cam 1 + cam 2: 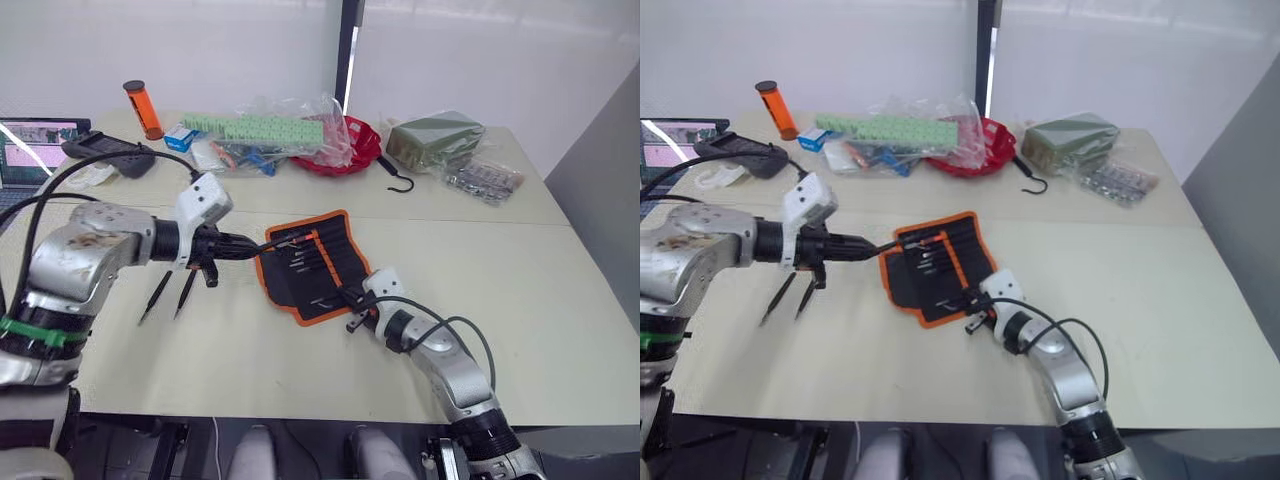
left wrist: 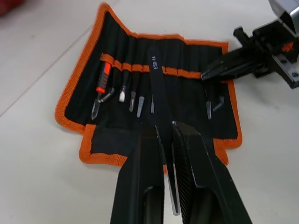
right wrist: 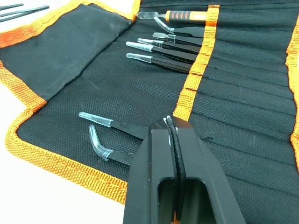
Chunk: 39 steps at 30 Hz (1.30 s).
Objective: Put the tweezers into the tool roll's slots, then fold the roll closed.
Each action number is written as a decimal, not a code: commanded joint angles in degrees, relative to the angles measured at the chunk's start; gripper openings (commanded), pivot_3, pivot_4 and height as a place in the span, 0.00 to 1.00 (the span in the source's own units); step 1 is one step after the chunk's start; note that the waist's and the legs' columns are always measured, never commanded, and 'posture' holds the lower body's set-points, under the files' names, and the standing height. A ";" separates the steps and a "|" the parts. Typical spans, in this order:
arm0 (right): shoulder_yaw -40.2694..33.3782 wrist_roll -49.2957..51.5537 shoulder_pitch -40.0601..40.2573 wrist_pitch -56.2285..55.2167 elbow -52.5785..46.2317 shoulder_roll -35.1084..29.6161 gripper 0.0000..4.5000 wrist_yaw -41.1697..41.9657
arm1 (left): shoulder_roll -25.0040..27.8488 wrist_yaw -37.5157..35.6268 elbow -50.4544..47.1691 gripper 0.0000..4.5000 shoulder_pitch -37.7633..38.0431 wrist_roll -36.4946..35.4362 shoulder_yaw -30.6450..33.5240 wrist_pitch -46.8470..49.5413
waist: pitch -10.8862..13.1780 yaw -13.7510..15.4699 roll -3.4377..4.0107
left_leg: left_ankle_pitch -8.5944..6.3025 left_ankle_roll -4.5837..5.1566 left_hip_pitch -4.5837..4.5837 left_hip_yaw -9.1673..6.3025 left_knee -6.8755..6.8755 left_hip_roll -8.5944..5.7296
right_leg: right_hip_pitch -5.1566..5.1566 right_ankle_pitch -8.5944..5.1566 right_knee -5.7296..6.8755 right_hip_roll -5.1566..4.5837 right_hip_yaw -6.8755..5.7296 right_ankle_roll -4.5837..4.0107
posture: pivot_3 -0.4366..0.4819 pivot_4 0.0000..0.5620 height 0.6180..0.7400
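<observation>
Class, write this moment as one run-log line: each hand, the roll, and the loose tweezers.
left hand: shut on tweezer over tool roll | right hand: shut, on roll | roll: open | two tweezers: loose on table

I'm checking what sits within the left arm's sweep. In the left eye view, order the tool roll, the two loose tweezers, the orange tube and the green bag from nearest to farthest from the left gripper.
From the left gripper:
1. tool roll, right at its fingertips.
2. loose tweezers, on the table under the wrist.
3. orange tube, upright at the far left edge.
4. green bag, far right corner.
</observation>
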 commanded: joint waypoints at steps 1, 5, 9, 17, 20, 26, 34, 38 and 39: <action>-0.53 -1.24 2.17 3.84 2.47 -0.32 0.00 -1.92 | -3.03 -4.50 5.07 0.00 -5.70 5.45 -6.50 -2.78 | 0.00 0.05 0.01 | 0.00 0.00 -0.03 0.01 0.01 -0.01 | 0.00 0.01 -0.02 0.00 0.01 0.02 | 0.48 0.27 0.99; -0.75 -1.27 3.05 4.15 1.43 -0.14 0.00 -2.74 | -7.83 -7.85 10.77 0.00 -9.62 10.79 -12.13 -7.23 | 0.01 -0.01 0.01 | 0.00 0.01 -0.13 0.01 0.04 -0.04 | -0.02 0.01 -0.05 -0.02 0.03 0.08 | 0.48 0.27 0.99; -1.07 -1.20 3.89 4.43 0.57 -0.34 0.00 -3.44 | -11.82 -8.08 16.90 0.00 -12.11 15.15 -14.02 -11.65 | 0.02 0.08 0.03 | 0.01 0.01 -0.33 -0.03 0.04 -0.04 | -0.18 0.01 -0.03 -0.01 0.02 0.08 | 0.48 0.27 0.99; -1.62 -1.20 4.50 4.71 -0.26 -0.90 0.00 -3.83 | -17.74 -9.55 26.85 0.00 -15.23 21.15 -14.90 -18.54 | 0.02 0.64 0.03 | 0.01 0.02 -0.50 -0.11 0.13 -0.10 | -0.24 0.00 -0.03 -0.03 0.01 0.18 | 0.48 0.27 0.99; -1.69 -1.23 4.80 4.82 -0.58 -0.88 0.00 -3.95 | -19.32 -10.17 28.40 0.00 -15.48 22.16 -14.48 -19.32 | 0.02 1.05 0.03 | 0.01 0.02 -0.52 -0.12 0.17 -0.11 | -0.23 0.01 -0.03 -0.03 0.01 0.19 | 0.48 0.27 0.99; -1.64 -1.29 5.30 5.22 -1.26 -0.67 0.00 -4.17 | -19.73 -11.59 27.12 0.00 -13.94 23.22 -13.83 -19.57 | 0.02 1.33 0.03 | 0.01 0.02 -0.53 -0.13 0.20 -0.12 | -0.21 0.01 -0.03 -0.03 0.01 0.21 | 0.48 0.27 0.99; -1.58 -1.29 5.00 5.16 -1.02 -0.68 0.00 -4.12 | -21.72 -10.65 28.40 0.00 -14.25 23.69 -12.81 -19.36 | 0.01 1.40 0.03 | 0.01 0.02 -0.53 -0.17 0.25 -0.13 | -0.15 0.02 -0.02 -0.03 0.00 0.22 | 0.48 0.27 0.99; -1.54 -1.30 4.94 5.15 -1.07 -0.53 0.00 -4.29 | -24.08 -9.52 31.59 0.00 -15.00 24.47 -12.30 -20.07 | 0.01 1.40 0.03 | 0.01 0.02 -0.51 -0.19 0.28 -0.15 | -0.11 0.02 -0.02 -0.03 0.00 0.23 | 0.48 0.27 0.99; -1.57 -1.28 4.93 5.20 -1.14 -0.53 0.00 -4.35 | -24.70 -9.41 32.16 0.00 -15.18 24.56 -12.27 -20.15 | 0.01 1.42 0.03 | 0.01 0.02 -0.51 -0.20 0.29 -0.15 | -0.10 0.02 -0.02 -0.03 0.00 0.23 | 0.48 0.27 0.99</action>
